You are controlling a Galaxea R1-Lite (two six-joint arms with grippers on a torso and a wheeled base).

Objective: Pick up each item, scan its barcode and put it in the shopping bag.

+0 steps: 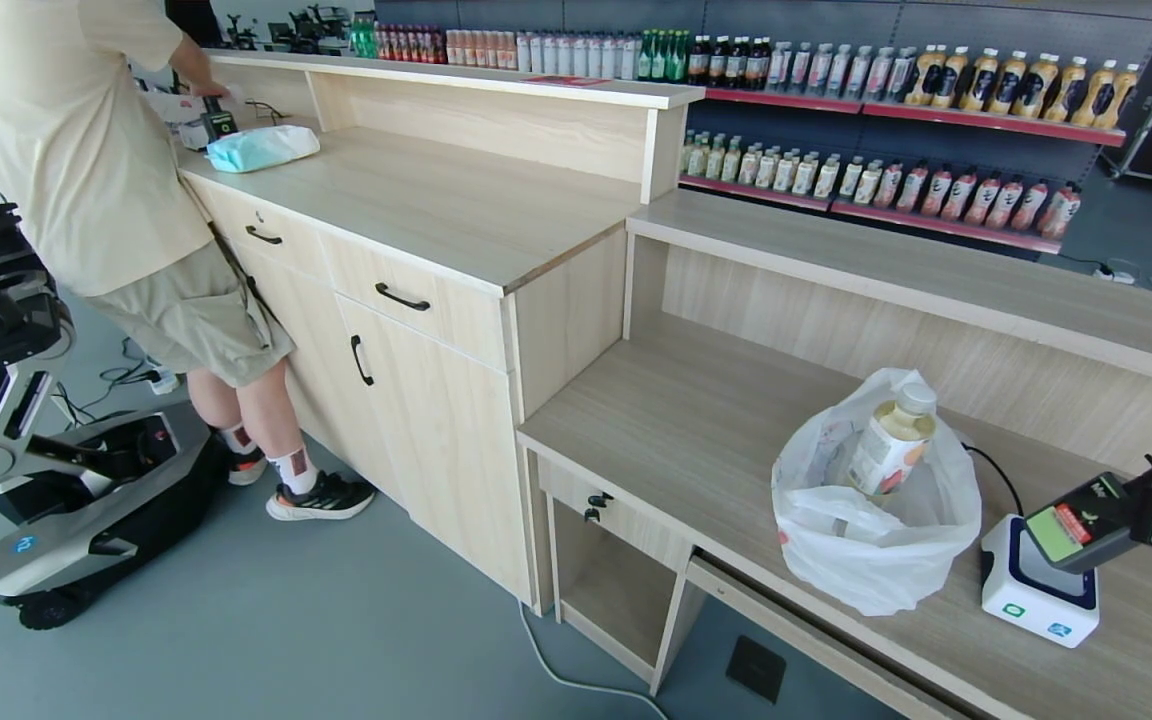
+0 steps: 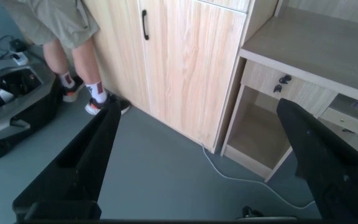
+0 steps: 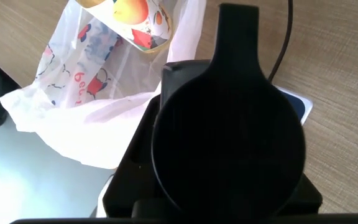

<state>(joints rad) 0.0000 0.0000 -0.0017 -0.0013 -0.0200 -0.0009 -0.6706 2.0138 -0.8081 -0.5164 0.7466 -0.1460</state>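
My right gripper (image 1: 1151, 505) is at the right end of the low counter (image 1: 696, 420), shut on a dark package (image 1: 1081, 520) with a green and red label. It holds the package tilted just above the white scanner box (image 1: 1036, 590). In the right wrist view the dark round package (image 3: 229, 137) hides most of the scanner (image 3: 296, 104). Left of the scanner stands a white plastic shopping bag (image 1: 866, 530) with a pale drink bottle (image 1: 891, 440) upright inside; bag (image 3: 73, 106) and bottle (image 3: 135, 15) appear beside the package. My left gripper (image 2: 197, 174) hangs open over the grey floor.
A person stands at the taller counter (image 1: 456, 200) at the left, a hand on a device beside a pale blue packet (image 1: 261, 147). Another robot (image 1: 46, 480) stands on the floor at the far left. Shelves of bottles (image 1: 876, 180) line the back. A cable (image 1: 576, 670) lies on the floor.
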